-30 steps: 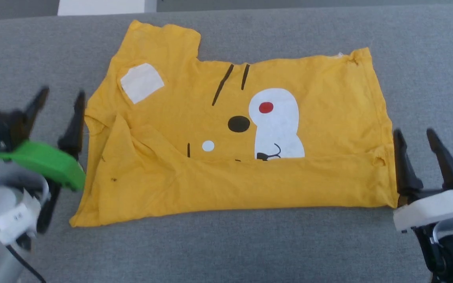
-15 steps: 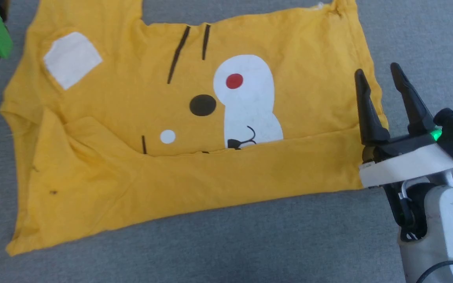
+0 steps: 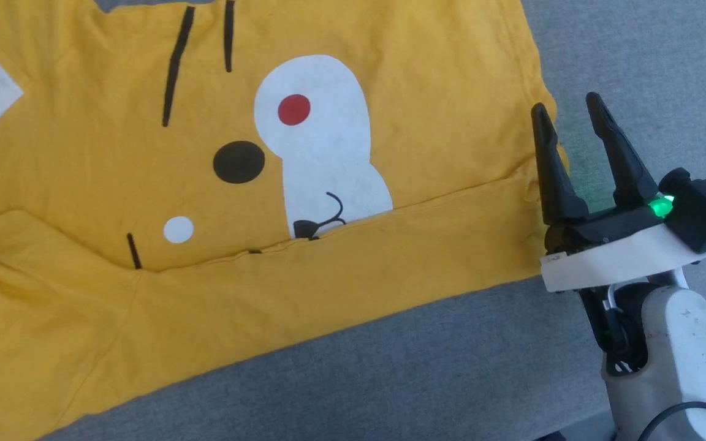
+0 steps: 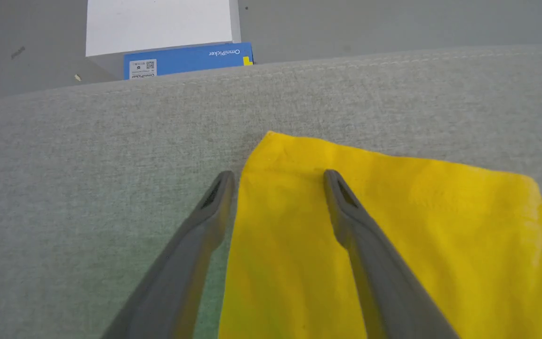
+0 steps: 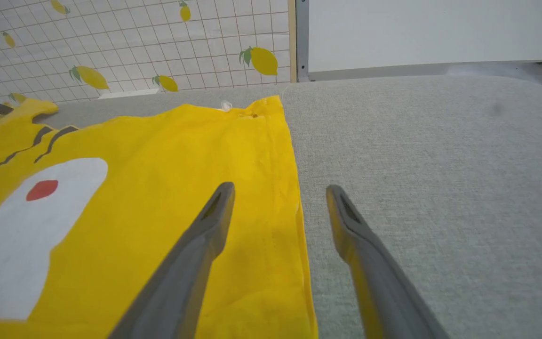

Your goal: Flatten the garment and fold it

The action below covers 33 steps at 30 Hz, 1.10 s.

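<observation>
The mustard-yellow t-shirt (image 3: 439,122) lies spread on the grey cushion, cartoon face up, its near strip folded over along a crease. My right gripper (image 3: 564,104) is open and straddles the shirt's right edge, one finger over cloth and one over the cushion; the right wrist view shows that edge (image 5: 294,188) running between the spread fingers (image 5: 214,221). In the left wrist view my left gripper (image 4: 278,176) is open over a plain yellow corner of the shirt (image 4: 393,226), one finger (image 4: 214,202) on the grey surface beside it, the other above the cloth.
The grey cushion (image 3: 451,367) reaches out in front and to the right of the shirt. A blue box (image 4: 188,59) and a white panel stand beyond the cushion's far edge. A lemon-patterned tiled wall (image 5: 134,42) stands behind.
The head camera has turned and moved closer, so the shirt slides left and up. The left gripper has left the head view. The right gripper stays at the shirt's right edge, slightly farther along it.
</observation>
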Tool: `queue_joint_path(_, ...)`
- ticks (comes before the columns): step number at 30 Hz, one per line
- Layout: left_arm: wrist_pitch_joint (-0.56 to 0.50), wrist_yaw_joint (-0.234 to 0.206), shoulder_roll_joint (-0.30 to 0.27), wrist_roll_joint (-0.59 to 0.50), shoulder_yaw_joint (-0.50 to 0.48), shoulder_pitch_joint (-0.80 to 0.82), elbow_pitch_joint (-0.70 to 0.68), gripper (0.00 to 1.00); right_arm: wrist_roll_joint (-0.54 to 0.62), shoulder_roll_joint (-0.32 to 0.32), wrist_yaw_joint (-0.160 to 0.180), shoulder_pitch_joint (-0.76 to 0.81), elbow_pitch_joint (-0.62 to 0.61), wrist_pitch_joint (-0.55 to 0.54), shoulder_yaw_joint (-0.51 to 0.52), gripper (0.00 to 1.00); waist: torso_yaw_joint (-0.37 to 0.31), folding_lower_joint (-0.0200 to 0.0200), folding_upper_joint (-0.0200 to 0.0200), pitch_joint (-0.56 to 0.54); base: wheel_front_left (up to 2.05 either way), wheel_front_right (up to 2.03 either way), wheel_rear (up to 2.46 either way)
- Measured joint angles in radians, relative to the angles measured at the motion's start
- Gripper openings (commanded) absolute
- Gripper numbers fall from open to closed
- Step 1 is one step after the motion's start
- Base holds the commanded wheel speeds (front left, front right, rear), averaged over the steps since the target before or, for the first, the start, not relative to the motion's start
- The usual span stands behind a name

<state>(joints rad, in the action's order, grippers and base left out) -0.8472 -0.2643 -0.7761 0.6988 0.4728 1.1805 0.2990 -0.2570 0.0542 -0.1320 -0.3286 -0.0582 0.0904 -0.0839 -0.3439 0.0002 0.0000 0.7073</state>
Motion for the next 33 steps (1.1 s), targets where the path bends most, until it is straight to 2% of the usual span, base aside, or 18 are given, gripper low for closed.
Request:
queue_joint_path(4,-0.039,-0.028,-0.034,-0.035,0.010,0.015,-0.039,1.00,-0.009,0.000,0.000,-0.001,0.005,0.008,-0.007,1.00,-0.022,0.0000,0.0000,0.021,0.00,0.00,0.00)
queue_joint_path(5,-0.048,-0.029,-0.040,-0.040,0.014,0.015,-0.049,0.94,-0.010,0.000,0.000,-0.002,0.007,0.008,-0.007,1.00,-0.026,-0.0001,0.0000,0.026,0.00,0.00,0.00)
queue_joint_path(6,-0.051,-0.035,-0.044,-0.044,0.016,0.017,-0.056,0.32,-0.010,0.000,0.000,-0.004,0.009,0.008,-0.007,1.00,-0.028,-0.0001,0.0000,0.029,0.00,0.00,0.00)
queue_joint_path(7,-0.050,-0.036,-0.049,-0.049,0.018,0.019,-0.065,0.00,-0.010,0.000,0.000,-0.008,0.010,0.008,-0.008,1.00,-0.029,-0.0001,0.0000,0.032,0.00,0.00,0.00)
queue_joint_path(11,-0.050,-0.036,-0.059,-0.050,0.025,0.019,-0.083,0.00,0.004,0.000,0.000,-0.058,0.010,-0.010,-0.014,1.00,-0.031,-0.0001,0.0000,0.036,0.00,0.00,0.00)
queue_joint_path(16,-0.039,-0.030,-0.069,-0.057,0.028,0.018,-0.087,0.00,0.027,0.000,0.000,-0.201,0.017,-0.090,-0.012,1.00,-0.026,-0.0001,0.0000,0.039,0.00,0.00,0.00)
queue_joint_path(20,-0.031,-0.026,-0.069,-0.056,0.029,0.018,-0.090,0.00,0.035,-0.002,0.000,-0.376,0.083,-0.255,0.012,1.00,-0.018,-0.0002,0.0000,0.041,0.00,0.00,0.00)
queue_joint_path(25,-0.030,-0.010,-0.058,-0.055,0.039,0.021,-0.100,0.00,0.010,-0.001,0.000,-0.597,0.258,-0.512,0.065,1.00,0.002,-0.0001,0.0000,0.047,0.00,0.00,0.00)
queue_joint_path(28,-0.021,-0.002,-0.044,-0.055,0.046,0.030,-0.099,0.00,0.006,-0.002,0.000,-0.683,0.360,-0.645,0.070,1.00,0.017,-0.0002,0.0000,0.051,0.00,0.00,0.00)
queue_joint_path(33,-0.007,0.009,-0.027,-0.051,0.053,0.042,-0.095,0.00,0.014,-0.002,0.000,-0.769,0.490,-0.801,0.070,1.00,0.036,-0.0001,0.0000,0.058,0.00,0.00,0.00)
